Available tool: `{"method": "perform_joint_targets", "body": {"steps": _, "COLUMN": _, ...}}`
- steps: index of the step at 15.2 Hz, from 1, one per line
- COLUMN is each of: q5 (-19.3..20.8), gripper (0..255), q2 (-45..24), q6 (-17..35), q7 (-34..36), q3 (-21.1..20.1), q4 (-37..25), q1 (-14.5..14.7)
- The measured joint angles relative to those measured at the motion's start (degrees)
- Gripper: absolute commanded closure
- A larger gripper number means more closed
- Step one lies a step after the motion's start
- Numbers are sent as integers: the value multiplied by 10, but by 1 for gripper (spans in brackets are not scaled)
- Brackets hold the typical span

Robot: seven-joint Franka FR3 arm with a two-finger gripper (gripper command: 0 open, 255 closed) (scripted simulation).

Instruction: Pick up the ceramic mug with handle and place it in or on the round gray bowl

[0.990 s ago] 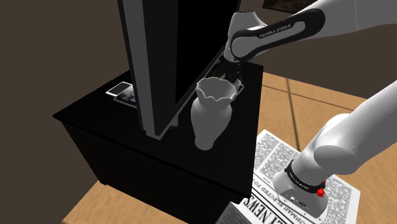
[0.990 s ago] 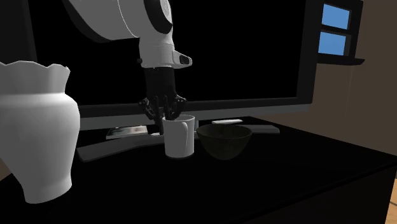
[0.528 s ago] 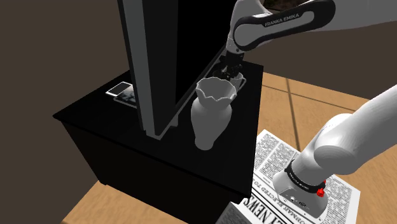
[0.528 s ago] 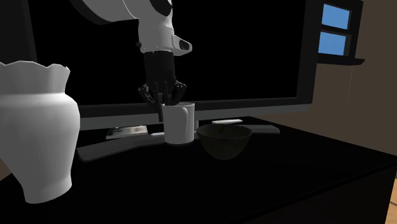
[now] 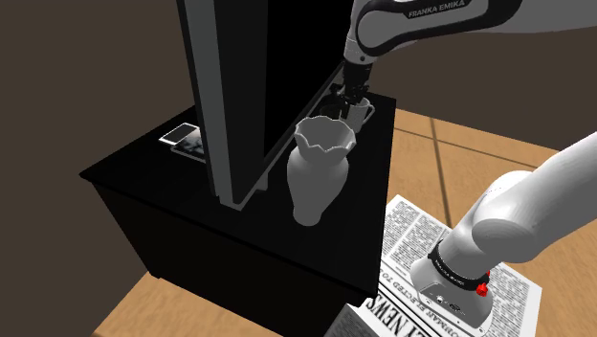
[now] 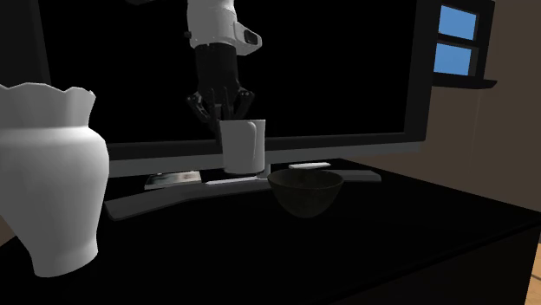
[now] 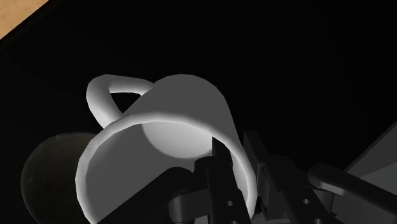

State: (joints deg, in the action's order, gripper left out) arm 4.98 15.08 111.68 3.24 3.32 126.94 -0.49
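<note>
One white mug (image 6: 242, 146) hangs clear of the black tabletop (image 6: 416, 234), and we see the end effector (image 6: 224, 117) gripping it by the rim. In the wrist view one black finger sits inside the mug (image 7: 184, 108) and the other outside, pinching the wall between them at the end effector (image 7: 236, 156). The handle (image 7: 102, 95) is on the side away from the fingers. The mug stays upright, with its base about level with the rim of the dark round bowl (image 6: 303, 192). The bowl rests on the tabletop just beside and below the mug, in front of the foot of a large black monitor (image 6: 347, 69). From the shoulder view we place the mug (image 5: 361, 113) over the tabletop's far corner, under the end effector (image 5: 350, 96). A white vase (image 5: 319, 172) with a jagged lip stands near the edge of the tabletop (image 5: 143, 163) that faces the stand, well apart from the bowl.
</note>
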Motion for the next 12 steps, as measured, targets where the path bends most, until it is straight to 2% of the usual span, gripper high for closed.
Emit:
{"method": "perform_joint_targets", "body": {"steps": 6, "q5": -1, "gripper": 255, "q2": 7, "q6": -45, "q7": -3, "q3": -1, "q4": -38, "q1": 0}}
{"method": "perform_joint_targets", "body": {"steps": 12, "q5": -2, "gripper": 255, "q2": -72, "q6": -63, "q7": -57, "q3": 32, "q4": -138, "q1": -19}}
